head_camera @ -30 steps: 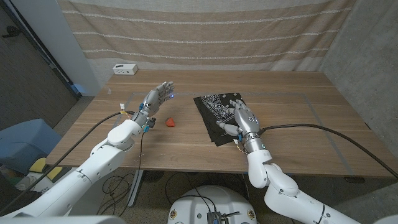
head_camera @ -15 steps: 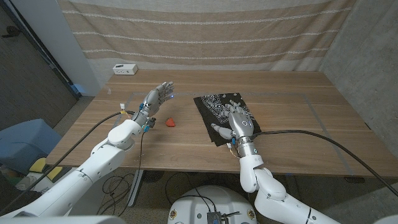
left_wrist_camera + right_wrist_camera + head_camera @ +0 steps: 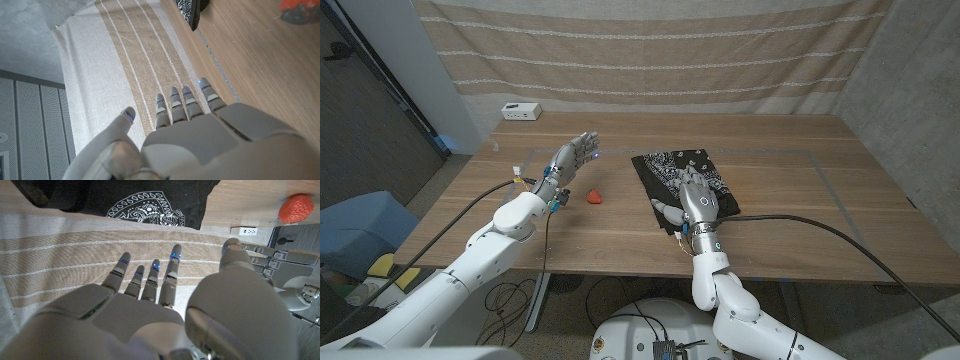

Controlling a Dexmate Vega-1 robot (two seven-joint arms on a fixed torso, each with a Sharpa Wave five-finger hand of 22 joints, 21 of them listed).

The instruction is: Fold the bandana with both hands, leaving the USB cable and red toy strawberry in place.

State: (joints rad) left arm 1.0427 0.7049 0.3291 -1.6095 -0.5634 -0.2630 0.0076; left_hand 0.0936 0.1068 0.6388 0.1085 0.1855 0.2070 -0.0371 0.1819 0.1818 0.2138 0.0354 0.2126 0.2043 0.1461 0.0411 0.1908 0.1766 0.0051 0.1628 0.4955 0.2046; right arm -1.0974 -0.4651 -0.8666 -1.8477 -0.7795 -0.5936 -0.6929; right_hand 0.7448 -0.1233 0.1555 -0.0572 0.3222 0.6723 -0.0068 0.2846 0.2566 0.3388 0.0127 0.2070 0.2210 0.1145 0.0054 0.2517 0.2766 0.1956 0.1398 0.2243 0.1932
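Note:
The black bandana [image 3: 670, 172] with white paisley print lies folded on the wooden table [image 3: 800, 200], right of centre. It shows too in the right wrist view as the bandana [image 3: 150, 200], and its corner [image 3: 192, 10] in the left wrist view. My right hand [image 3: 698, 203] is over its near part with fingers extended and nothing held; whether it touches the cloth I cannot tell. The red toy strawberry [image 3: 592, 196] sits left of the bandana. My left hand [image 3: 575, 155] hovers beyond the strawberry, fingers straight and apart, holding nothing.
A white power strip [image 3: 521, 111] lies at the table's far left edge. A beige striped curtain [image 3: 650, 50] hangs behind the table. Bare wood stretches right of the bandana.
My right hand has slid a little toward the near edge and leftward over the bandana, and its forearm has swung left. The left hand, strawberry and bandana have stayed put.

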